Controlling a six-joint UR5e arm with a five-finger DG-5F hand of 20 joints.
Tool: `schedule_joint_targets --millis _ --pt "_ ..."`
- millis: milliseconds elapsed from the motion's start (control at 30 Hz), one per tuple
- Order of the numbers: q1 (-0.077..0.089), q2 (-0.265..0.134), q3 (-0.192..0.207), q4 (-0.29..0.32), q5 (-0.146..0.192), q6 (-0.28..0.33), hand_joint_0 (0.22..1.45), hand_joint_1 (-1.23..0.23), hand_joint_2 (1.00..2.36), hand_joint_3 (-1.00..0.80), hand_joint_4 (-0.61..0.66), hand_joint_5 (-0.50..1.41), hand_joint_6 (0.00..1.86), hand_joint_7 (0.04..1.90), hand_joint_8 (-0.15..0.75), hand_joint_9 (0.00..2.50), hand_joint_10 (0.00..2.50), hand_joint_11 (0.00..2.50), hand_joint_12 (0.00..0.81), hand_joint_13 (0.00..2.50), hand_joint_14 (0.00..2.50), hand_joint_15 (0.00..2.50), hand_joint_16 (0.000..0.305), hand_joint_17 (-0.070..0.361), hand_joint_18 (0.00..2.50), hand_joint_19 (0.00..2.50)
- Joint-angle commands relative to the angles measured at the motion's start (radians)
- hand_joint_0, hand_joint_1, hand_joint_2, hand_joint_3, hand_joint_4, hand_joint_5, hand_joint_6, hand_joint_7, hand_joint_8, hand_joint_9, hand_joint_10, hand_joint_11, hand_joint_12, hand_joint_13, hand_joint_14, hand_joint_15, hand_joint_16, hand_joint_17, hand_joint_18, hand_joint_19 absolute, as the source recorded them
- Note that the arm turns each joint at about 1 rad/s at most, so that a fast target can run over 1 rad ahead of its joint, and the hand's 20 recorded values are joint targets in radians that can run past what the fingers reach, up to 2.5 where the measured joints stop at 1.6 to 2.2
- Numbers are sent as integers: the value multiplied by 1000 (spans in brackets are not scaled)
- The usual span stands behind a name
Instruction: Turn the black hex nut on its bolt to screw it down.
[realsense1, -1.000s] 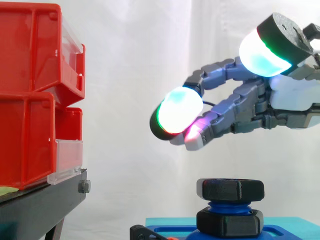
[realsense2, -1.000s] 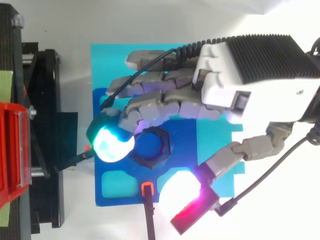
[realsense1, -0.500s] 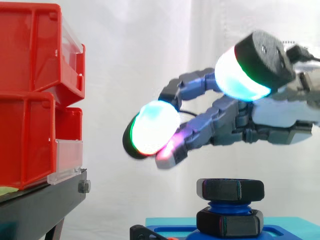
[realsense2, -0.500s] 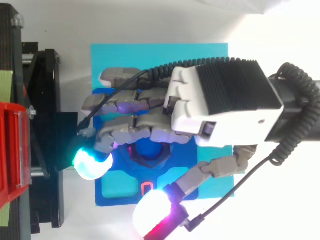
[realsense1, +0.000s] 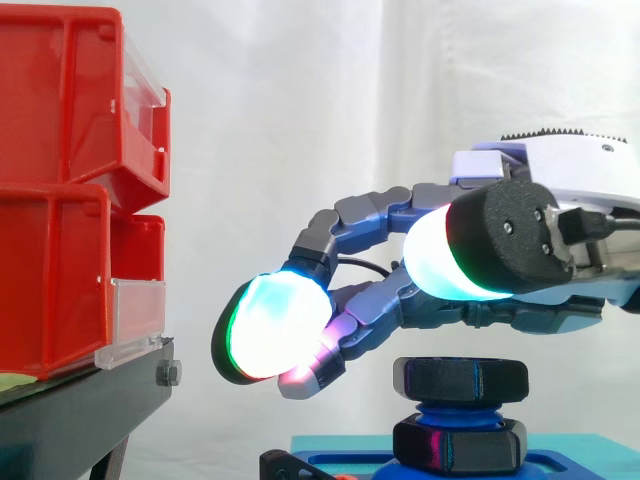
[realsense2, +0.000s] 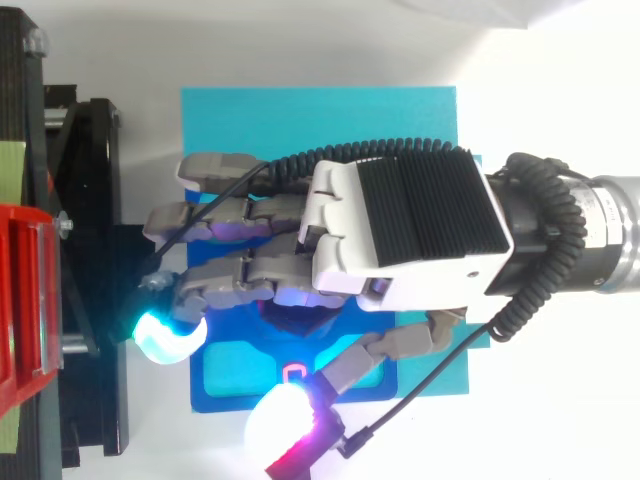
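A black hex nut (realsense1: 460, 379) sits at the top of a blue threaded bolt (realsense1: 455, 411), and a second black nut (realsense1: 458, 445) rests lower down against the blue base (realsense1: 570, 458). My hand (realsense1: 520, 305) hovers just above the top nut, palm down, without touching it. Its fingers stretch out to the left past the nut, and the thumb's glowing pad (realsense1: 450, 255) hangs toward the camera. From above, the hand (realsense2: 400, 230) covers the bolt and nut. The hand is open and holds nothing.
Stacked red bins (realsense1: 70, 200) stand on a black stand (realsense1: 90, 415) at the left, a short way from the glowing fingertips (realsense1: 270, 330). The bolt's dark blue fixture lies on a cyan plate (realsense2: 300, 110) in front of a white curtain.
The hand has moved left and come down, from up and to the right of the nut to directly over it. The nut has not moved.
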Motion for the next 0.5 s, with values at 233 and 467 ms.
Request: schedule_joint_targets --millis 233,467 --pt "-1 -8 20 -19 -22 -16 523 -476 1000 -500 178 -91 503 1054 228 737 1 62 256 339 0 0 28 63 36 0" --pt "-10 -9 74 -101 -69 -37 519 -476 1000 -500 189 -108 502 1122 231 705 3 105 263 310 0 0 28 64 5 0"
